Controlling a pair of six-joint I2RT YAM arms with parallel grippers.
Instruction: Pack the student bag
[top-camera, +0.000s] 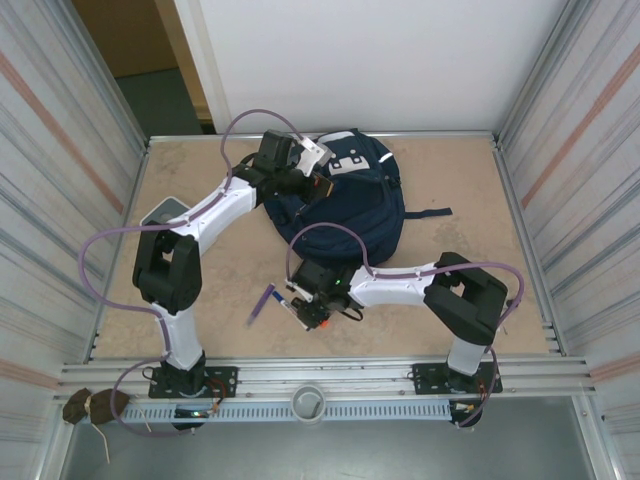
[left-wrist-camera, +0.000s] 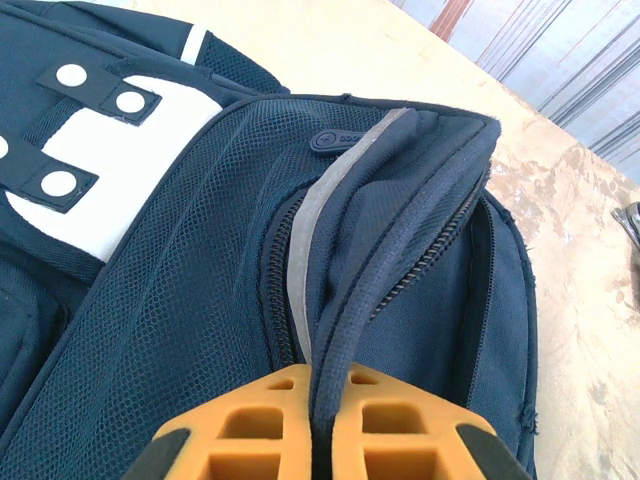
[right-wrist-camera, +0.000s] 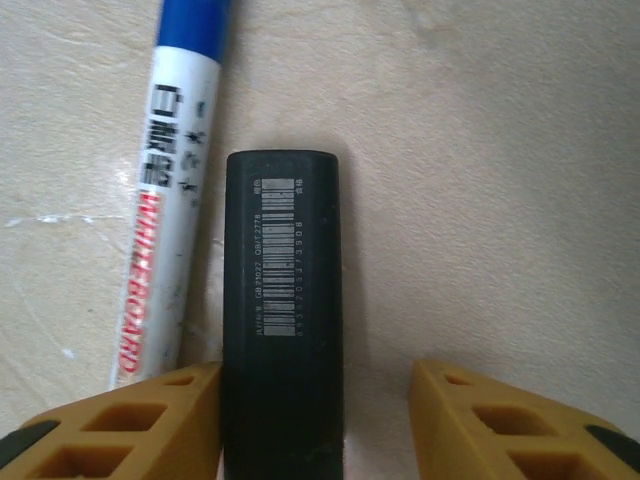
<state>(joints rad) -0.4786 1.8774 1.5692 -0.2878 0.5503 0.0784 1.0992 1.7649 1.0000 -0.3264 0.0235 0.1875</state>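
Beige table (top-camera: 470, 190): left hand (left-wrist-camera: 322, 390) pinching student bag (left-wrist-camera: 200, 300) rim

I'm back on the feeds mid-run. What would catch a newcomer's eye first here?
First comes the big navy backpack at the far middle of the table. The left gripper is pinching the edge of its unzipped opening. Nearer the front, the right gripper, open, straddles a black bar-coded block lying beside a blue-capped whiteboard marker.
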